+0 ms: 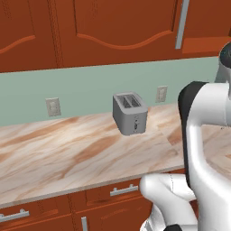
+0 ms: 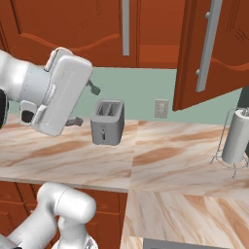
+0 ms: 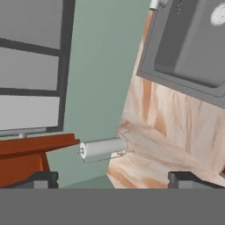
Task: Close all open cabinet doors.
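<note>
The marble-patterned desk (image 2: pixel 170 165) runs along a pale green wall, turning a corner toward the right. Above it hang the cabinet doors (image 2: pixel 73 29): the ones over the toaster sit flush, while one cabinet door (image 2: pixel 206 53) on the right stands swung out over the desk, its long silver handle (image 2: pixel 208 46) facing the robot. A sink (image 3: pixel 193 44) is set into the desk. The grey toaster (image 2: pixel 107 121) stands near the wall. A paper towel roll (image 2: pixel 237 137) stands upright on its wire holder beneath the open door. The hand (image 2: pixel 83 104) hangs just left of the toaster, its fingers (image 3: pixel 44 179) spread wide and holding nothing.
</note>
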